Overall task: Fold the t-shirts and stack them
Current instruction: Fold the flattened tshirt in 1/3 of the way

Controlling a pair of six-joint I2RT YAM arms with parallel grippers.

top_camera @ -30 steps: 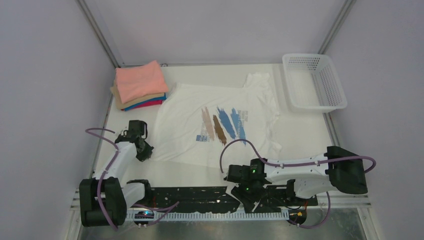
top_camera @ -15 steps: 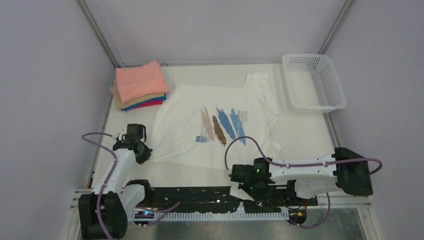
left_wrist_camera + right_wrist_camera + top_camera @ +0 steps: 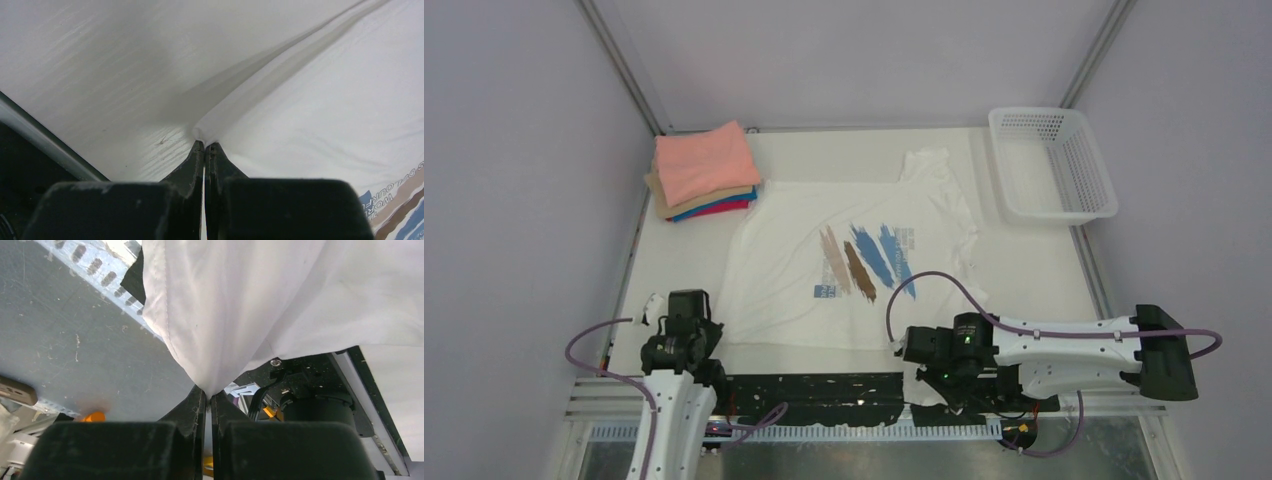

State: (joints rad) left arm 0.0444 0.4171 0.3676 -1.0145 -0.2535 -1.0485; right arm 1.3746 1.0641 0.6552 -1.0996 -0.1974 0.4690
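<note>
The white t-shirt (image 3: 844,255) with tan, brown and blue brush-stroke print lies spread on the table, print up. My left gripper (image 3: 692,335) is shut on its near-left corner (image 3: 202,134) at the table's front edge. My right gripper (image 3: 944,375) is shut on its near-right hem (image 3: 210,385), and the cloth (image 3: 240,305) hangs over the front rail. A stack of folded t-shirts (image 3: 704,170), salmon-pink on top with tan, blue and magenta beneath, sits at the back left.
A white perforated basket (image 3: 1052,165) stands at the back right. The black base rail (image 3: 824,390) runs along the table's near edge. Grey walls close in on both sides.
The left gripper has pulled back toward the near edge, dragging the white t-shirt nearer. Its near hem has straightened and its right corner now hangs over the front rail.
</note>
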